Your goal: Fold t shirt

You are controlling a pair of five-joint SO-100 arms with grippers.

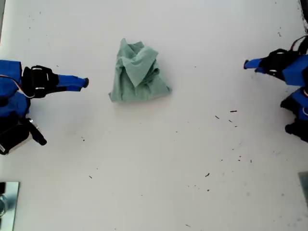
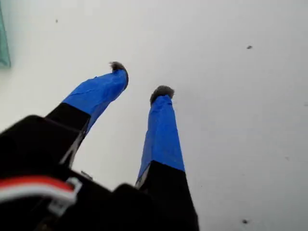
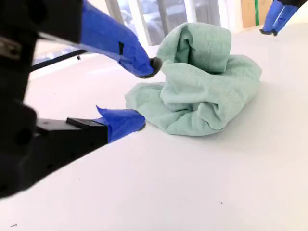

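Looking at what could go sideways: the t shirt (image 1: 138, 73) sits in a crumpled heap a bit above center in the exterior view, not laid flat at all. If we just pinch the top of the mound, we're likely grabbing several layers at once and dragging the whole wad instead of opening it up.

Our second gripper (image 3: 143, 95) is near the heap's edge but not touching, fingers partly open and empty. It's the arm at the exterior view's left (image 1: 82, 83). Our first gripper (image 2: 139, 79) hangs over bare table (image 1: 159, 163) with fingers partly apart, holding nothing; only a sliver of green shows at that view's edge. It's the arm at the exterior view's right (image 1: 248, 64), well apart from the cloth.

Nothing really blocks either path. Just dark specks (image 1: 226, 118) scattered across the lower right of the exterior view and a metallic bit (image 1: 8, 204) at its lower left corner. A low approach could scrape the tabletop.
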